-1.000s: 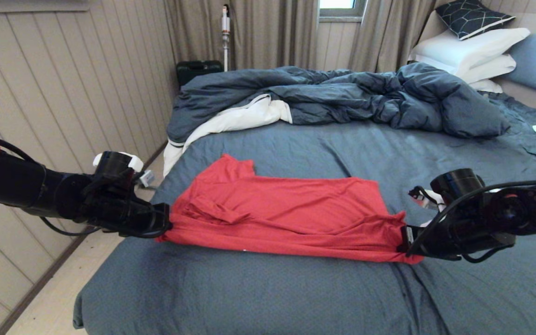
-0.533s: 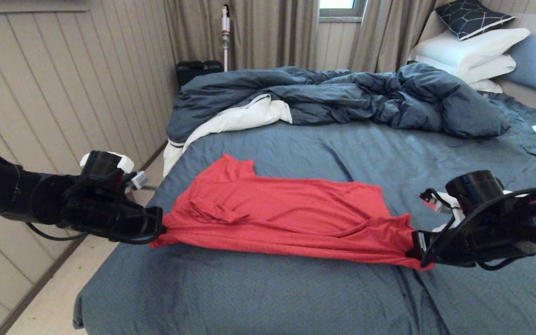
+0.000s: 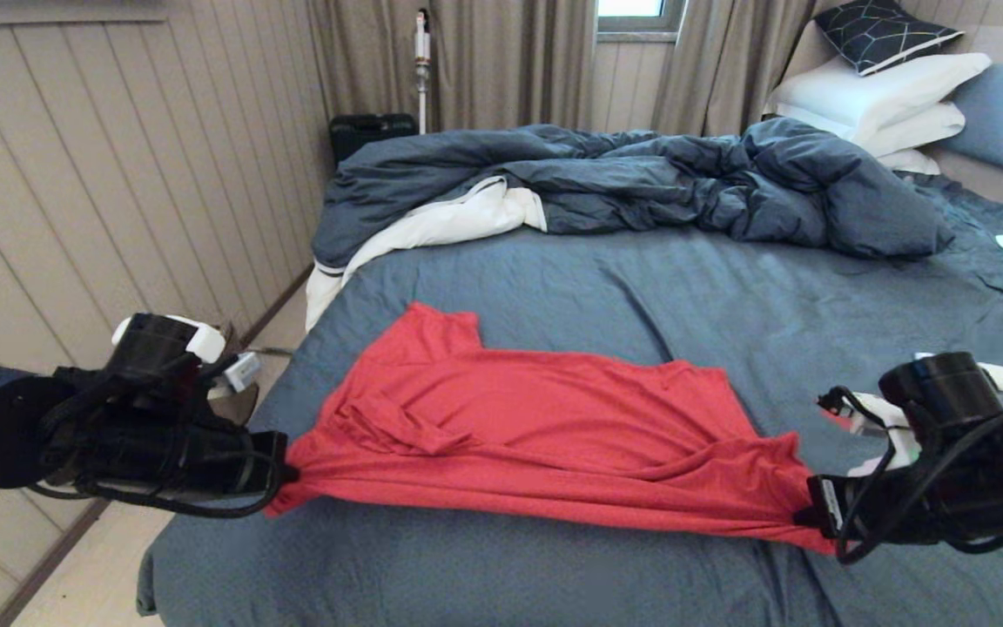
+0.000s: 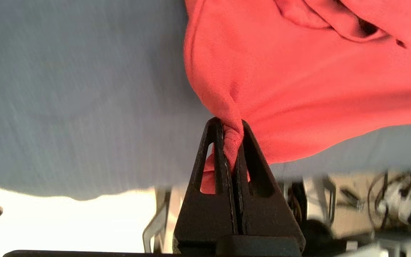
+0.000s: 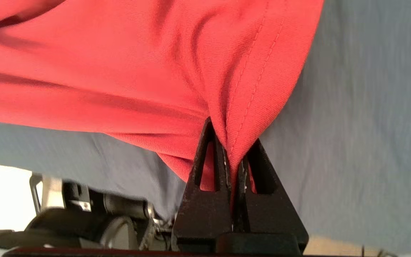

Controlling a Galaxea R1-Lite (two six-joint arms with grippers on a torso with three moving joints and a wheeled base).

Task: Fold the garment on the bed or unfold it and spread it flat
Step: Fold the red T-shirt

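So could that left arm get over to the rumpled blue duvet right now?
Probably not. The left claw is shut on a corner of the red T-shirt, near the bed's front edge, and the duvet lies far back; it would have to let go first.

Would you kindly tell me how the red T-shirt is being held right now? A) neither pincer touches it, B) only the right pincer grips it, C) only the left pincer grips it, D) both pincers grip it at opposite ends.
D: the left pincer and the right pincer are each shut on a bunched corner of the red T-shirt, which is stretched between them across the bed.
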